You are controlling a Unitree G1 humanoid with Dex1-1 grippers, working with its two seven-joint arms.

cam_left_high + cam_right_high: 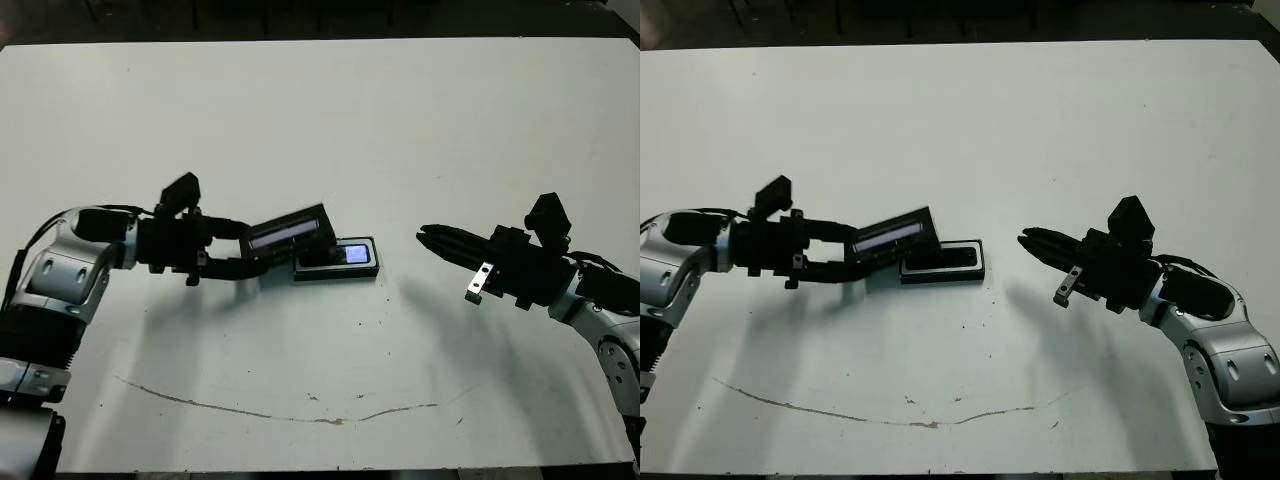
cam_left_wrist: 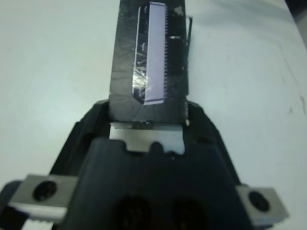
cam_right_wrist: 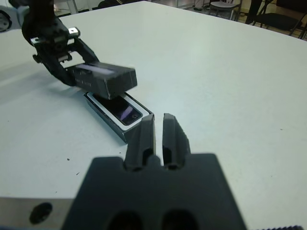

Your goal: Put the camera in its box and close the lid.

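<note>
left arm: reaches in from the left, forearm level, pointing right | left gripper (image 1: 243,250): jaws clamped on the lid (image 1: 290,231) | right arm: bent, low | right gripper (image 1: 428,235): jaws together, empty, pointing left

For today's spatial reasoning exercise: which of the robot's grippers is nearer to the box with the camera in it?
Left. The left gripper holds the lid tilted over the box's near end. The right gripper hangs off to the box's other side, apart, fingers shut.

A lab or office room seems to be hosting this: a large plain white table (image 1: 330,110) is standing before dark chairs (image 3: 225,7).
</note>
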